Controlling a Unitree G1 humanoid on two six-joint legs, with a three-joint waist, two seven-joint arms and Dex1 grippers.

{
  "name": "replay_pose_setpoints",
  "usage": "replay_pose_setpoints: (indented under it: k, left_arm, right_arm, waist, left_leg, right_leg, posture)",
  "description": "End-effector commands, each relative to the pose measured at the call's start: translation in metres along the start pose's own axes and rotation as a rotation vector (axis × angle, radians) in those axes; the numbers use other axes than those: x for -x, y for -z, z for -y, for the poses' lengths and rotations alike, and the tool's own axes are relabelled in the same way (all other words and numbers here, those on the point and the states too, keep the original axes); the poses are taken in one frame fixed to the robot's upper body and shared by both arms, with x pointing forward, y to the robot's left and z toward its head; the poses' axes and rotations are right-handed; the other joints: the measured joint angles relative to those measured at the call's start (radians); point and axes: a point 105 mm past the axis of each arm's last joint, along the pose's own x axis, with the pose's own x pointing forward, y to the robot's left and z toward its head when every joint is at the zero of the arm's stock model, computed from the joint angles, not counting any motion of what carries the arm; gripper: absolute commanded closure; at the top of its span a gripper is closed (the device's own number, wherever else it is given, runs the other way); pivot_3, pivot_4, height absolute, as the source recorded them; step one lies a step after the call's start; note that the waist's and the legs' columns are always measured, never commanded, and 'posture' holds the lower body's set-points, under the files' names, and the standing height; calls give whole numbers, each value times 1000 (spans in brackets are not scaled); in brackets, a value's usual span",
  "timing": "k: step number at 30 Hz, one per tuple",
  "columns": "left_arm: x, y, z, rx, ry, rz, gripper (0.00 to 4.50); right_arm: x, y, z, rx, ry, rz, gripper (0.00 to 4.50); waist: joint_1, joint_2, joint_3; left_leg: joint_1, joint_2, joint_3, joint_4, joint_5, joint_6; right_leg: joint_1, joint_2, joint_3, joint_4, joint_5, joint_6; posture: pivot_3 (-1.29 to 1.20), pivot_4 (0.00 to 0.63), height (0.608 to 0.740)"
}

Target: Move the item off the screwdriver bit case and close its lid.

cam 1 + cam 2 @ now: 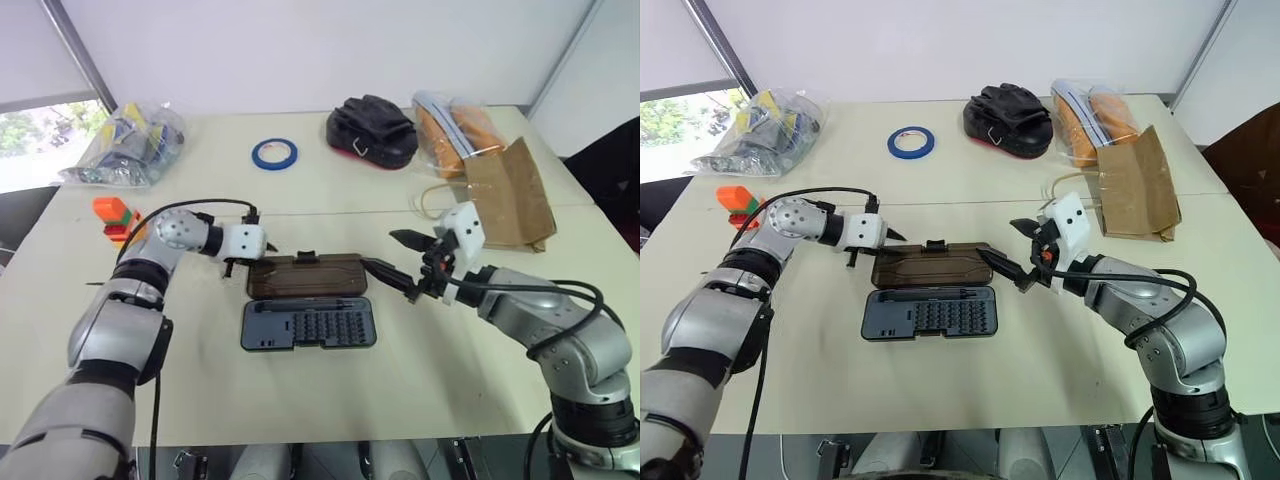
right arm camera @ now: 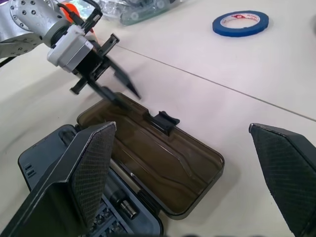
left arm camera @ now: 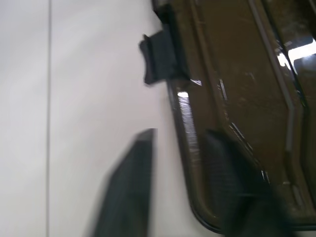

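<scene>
The screwdriver bit case lies open in the middle of the table, its rows of bits showing. Its smoky brown lid lies flat behind it, with the dark latch tab on the far edge. The item, a brown paper bag, rests at the right, well clear of the case. My left gripper is open at the lid's left end, one finger over the lid and the other over bare table. My right gripper stands wide open at the lid's right end, holding nothing.
A blue tape roll and a black glove pile sit at the back. Clear plastic bags lie at the back left and back right. A small orange and green block is at the left edge.
</scene>
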Motion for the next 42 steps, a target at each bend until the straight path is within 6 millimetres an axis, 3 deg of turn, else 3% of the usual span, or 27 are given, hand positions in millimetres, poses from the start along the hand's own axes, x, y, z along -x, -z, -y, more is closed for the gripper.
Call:
replay_pose_setpoints:
  k: [1,3,6,8,11,15,18,24,25,30,37,42]
  left_arm:
    - [2,2,-5,29,-47,-1,1043]
    - [4,-1,-13,59,-90,20,41]
    - [22,-20,-45,346,-195,229,41]
    - [40,-32,-53,510,-155,377,41]
    - [70,-47,-47,644,-59,506,41]
    - [90,-54,-18,668,-74,476,41]
    - [93,-61,13,693,-88,450,960]
    - [76,-92,74,751,-123,434,4172]
    - [74,-94,80,758,-132,426,4411]
    - [68,-96,104,801,-147,381,4411]
    - [55,-60,147,874,-108,223,4411]
    - [43,-35,166,889,-108,133,4411]
  right_arm:
    - [0,-10,1,26,0,44,0]
    - [-2,-10,1,23,-5,44,0]
    - [-4,-8,1,17,-15,42,0]
    - [-5,-6,0,8,-26,39,0]
    - [-5,-4,-3,-10,-52,35,0]
    - [-9,-4,3,-14,-54,43,0]
    - [-14,-7,13,-4,-35,54,0]
    - [-31,-10,31,48,-3,48,0]
    - [-34,-10,33,55,-2,45,0]
    - [-50,-7,44,87,-6,14,0]
    - [-76,0,50,129,-66,-66,0]
    - [-87,25,42,176,-193,-223,0]
  waist:
    - [-1,0,0]
    - [-1,0,0]
    - [-1,0,0]
    - [-4,-2,1]
    - [-19,-2,1]
    - [-42,1,0]
    - [-36,0,0]
    - [-11,0,0]
    - [-6,0,0]
    - [2,0,0]
    - [-4,1,0]
    - [-1,1,0]
  left_leg:
    - [0,0,0,0,0,0]
    - [0,0,0,0,0,0]
    - [0,0,0,0,0,0]
    - [-1,0,0,1,0,0]
    - [-3,1,-1,2,0,1]
    - [0,1,0,0,0,1]
    - [1,2,0,0,0,0]
    - [1,4,0,0,1,-2]
    - [1,4,1,0,1,-2]
    - [2,4,1,-1,1,-2]
    - [5,6,3,-4,1,-3]
    - [8,6,3,-4,1,-3]
  right_leg:
    - [0,0,0,0,0,0]
    - [0,0,0,0,0,0]
    - [0,0,0,0,0,0]
    - [-1,0,-1,1,0,0]
    - [-1,1,0,1,0,0]
    - [-1,2,3,1,0,0]
    - [-1,3,5,2,0,0]
    - [-1,3,5,1,1,-2]
    - [-1,3,5,0,1,-2]
    - [0,3,5,0,2,-3]
    - [0,5,6,0,2,-4]
    - [4,5,5,-2,2,-4]
  posture:
    - [0,150,740]
    - [0,150,740]
    - [0,150,740]
    - [0,150,740]
    - [0,150,740]
    - [0,150,740]
    - [0,150,740]
    - [0,150,740]
    - [0,150,740]
    - [0,150,740]
    - [0,150,740]
    - [0,150,740]
